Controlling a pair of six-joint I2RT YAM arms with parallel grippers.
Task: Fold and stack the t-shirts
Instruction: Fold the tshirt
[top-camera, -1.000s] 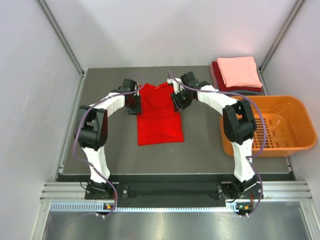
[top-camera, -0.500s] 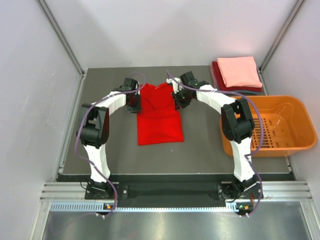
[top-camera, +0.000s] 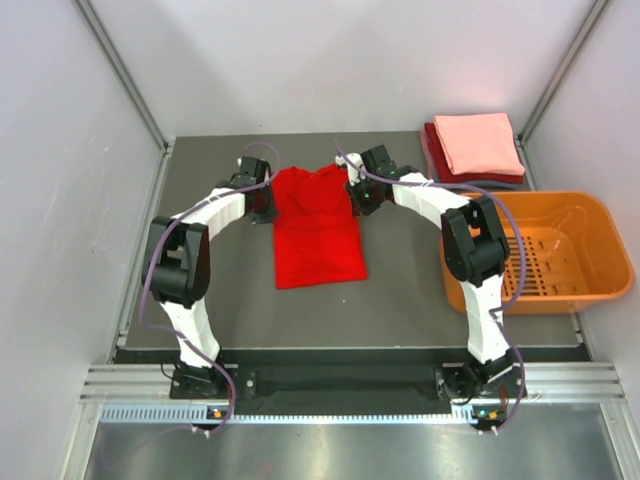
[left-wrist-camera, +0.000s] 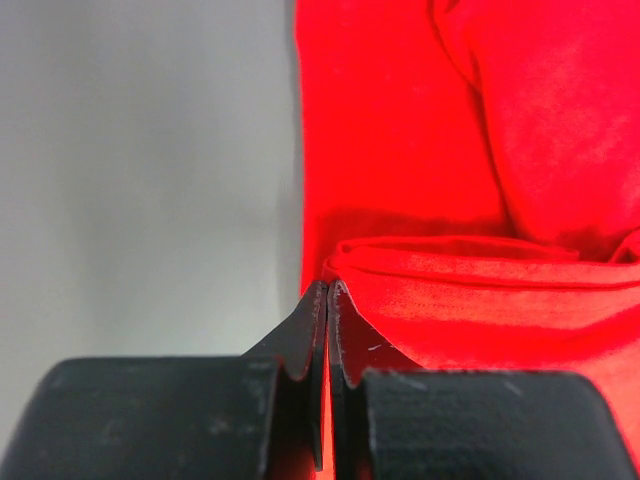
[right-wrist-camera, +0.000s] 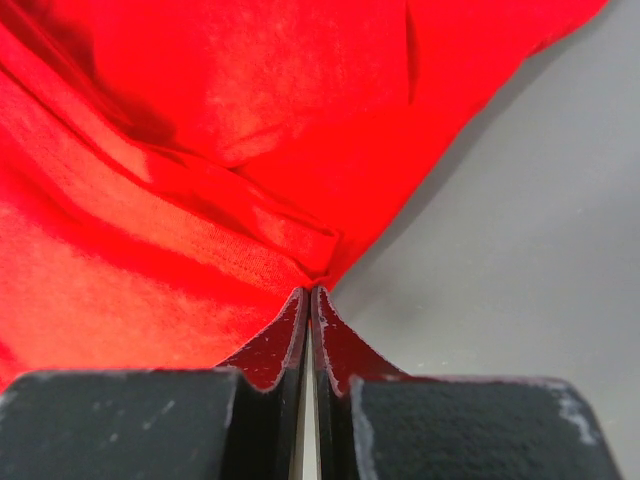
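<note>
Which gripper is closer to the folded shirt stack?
Right. The right gripper pinches the red shirt on the side toward the stack; the left gripper pinches its opposite side.

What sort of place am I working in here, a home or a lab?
Most likely a lab test cell, not a home: plain white panel walls box in a dark table, and the left arm and right arm are bolted to a metal rail.
</note>
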